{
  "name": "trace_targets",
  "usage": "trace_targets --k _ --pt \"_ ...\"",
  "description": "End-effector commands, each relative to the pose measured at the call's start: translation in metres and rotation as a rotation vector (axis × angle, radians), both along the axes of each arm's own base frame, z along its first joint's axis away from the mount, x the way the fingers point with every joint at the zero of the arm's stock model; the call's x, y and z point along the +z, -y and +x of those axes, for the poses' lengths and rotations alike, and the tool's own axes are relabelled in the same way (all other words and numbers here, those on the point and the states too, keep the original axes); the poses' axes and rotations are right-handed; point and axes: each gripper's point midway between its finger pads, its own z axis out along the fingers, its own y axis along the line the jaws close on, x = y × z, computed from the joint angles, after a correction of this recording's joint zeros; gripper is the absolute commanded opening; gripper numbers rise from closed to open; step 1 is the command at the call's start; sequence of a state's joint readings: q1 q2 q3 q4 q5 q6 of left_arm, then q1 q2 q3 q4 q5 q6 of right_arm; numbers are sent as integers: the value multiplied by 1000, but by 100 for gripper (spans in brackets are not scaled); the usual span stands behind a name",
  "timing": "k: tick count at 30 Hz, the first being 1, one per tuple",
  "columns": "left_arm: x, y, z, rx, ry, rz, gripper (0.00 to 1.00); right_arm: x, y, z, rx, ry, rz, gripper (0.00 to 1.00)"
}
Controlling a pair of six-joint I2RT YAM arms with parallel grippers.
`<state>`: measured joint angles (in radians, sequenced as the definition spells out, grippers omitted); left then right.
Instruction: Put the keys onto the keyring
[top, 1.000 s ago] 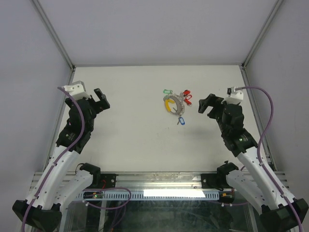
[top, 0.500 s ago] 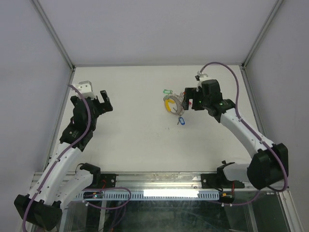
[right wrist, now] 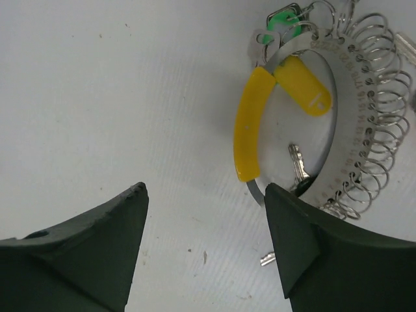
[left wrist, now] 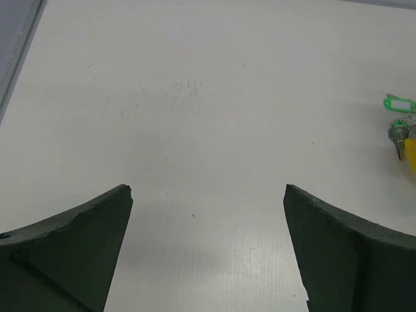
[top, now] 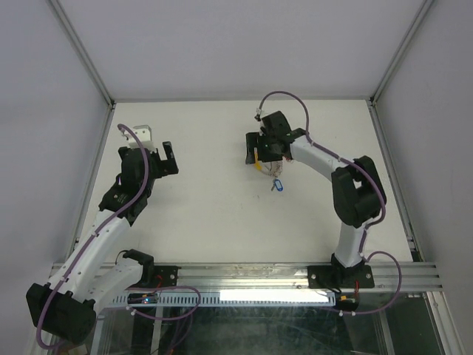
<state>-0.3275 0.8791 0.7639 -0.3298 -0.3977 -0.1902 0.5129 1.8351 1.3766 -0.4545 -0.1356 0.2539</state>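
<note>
At the near edge of the surface (top: 222, 222) both arms climb from their bases and reach away across the white board. Out on the left side, the left claw (top: 162, 158) hangs above bare surface, jaws spread wide and nothing between them; it is well apart from the keys. Over to the right of centre, a blue-tagged key (top: 277, 186) lies loose on the surface, just on the near side of the keyring (right wrist: 250, 123). And there is the keyring itself, flat on the surface: a yellow plastic arc on one side, and a silvery band carrying a row of wire loops (right wrist: 374, 123) sweeping round the other. The right claw (right wrist: 205, 192) hovers right over the arc side, jaws wide open and holding nothing. From the wrist camera one finger (right wrist: 292, 240) sits just beside the lower end of the arc; whether it touches the metal band there, I cannot tell. Inside the loop lies a small bare metal key (right wrist: 298, 164), and a yellow tag (right wrist: 302, 84) rests against the arc's upper end. At the far tip of the ring, a green-tagged key (right wrist: 286, 16) lies by the loops.
</note>
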Motion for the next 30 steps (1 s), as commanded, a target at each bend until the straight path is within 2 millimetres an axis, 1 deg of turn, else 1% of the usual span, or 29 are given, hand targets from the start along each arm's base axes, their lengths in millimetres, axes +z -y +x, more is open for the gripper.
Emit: trace_targets --k 1,4,8,15,19,25,30 --pt "4 6 1 -26 18 -19 99 2 -14 24 -24 27 -10 74" --pt "3 7 2 -29 14 -18 99 -13 -12 29 -42 1 -78 72" --pt "4 5 3 -20 14 -11 99 -29 -12 33 -48 -6 -140 70" --pt "1 7 4 -28 5 -13 99 -39 -16 36 -34 -13 -141 60" --pt "1 7 4 -31 5 -11 99 -46 -20 38 -22 -21 -139 57" --pt "1 7 5 -30 4 -11 99 -56 -17 42 -22 -15 -187 54" --pt "1 7 5 -30 0 -11 99 -65 -12 40 -26 -11 -239 47"
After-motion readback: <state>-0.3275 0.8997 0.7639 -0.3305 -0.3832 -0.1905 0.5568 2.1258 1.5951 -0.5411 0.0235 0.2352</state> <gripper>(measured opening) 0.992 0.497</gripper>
